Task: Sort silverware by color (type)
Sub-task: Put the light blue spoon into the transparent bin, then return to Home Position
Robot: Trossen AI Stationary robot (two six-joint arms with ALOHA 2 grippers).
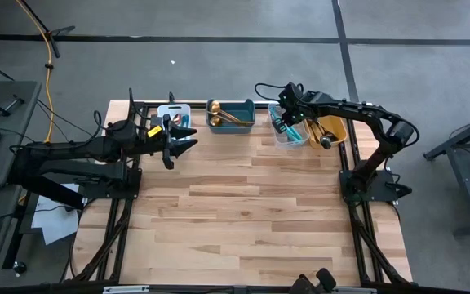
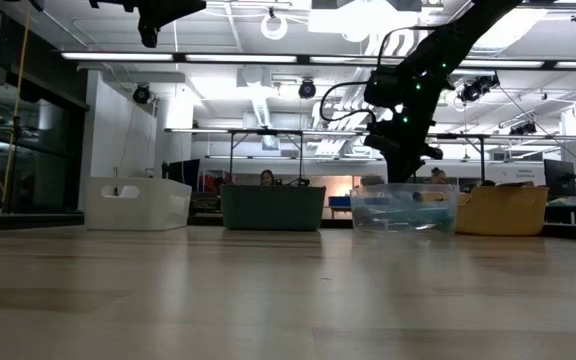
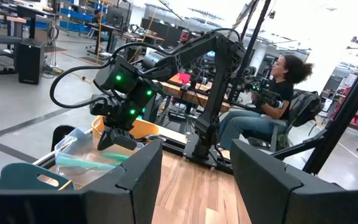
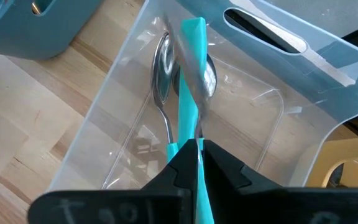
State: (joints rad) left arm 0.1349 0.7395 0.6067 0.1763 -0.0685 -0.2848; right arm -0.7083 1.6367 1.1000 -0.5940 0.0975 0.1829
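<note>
Look first at your right gripper (image 4: 199, 149): its two dark fingers are pinched tight on the teal handle of a silver utensil (image 4: 191, 93). The handle runs straight out from between the fingers, so the long line of the utensil goes away from the gripper and down into the clear bin (image 4: 328, 74). Its silver end hangs just above, or maybe just touching, the bin floor; you cannot tell which. Right beside it, a silver spoon (image 4: 160, 68) with the same teal handle already lies in the bin, pointing much the same way. So the thing you hold is right over its place, and letting go looks like the next job, I think. From above, the right gripper (image 1: 288, 116) sits over the clear bin (image 1: 277, 135), with the orange bin (image 1: 338, 129) on one side and the teal bin (image 1: 243, 104), holding gold pieces (image 1: 228, 117), on the other. Farther along the row, your left gripper (image 1: 178, 139) waits by the white bin (image 1: 174, 109) with its fingers spread and nothing in them. The right arm is much the nearer one.
</note>
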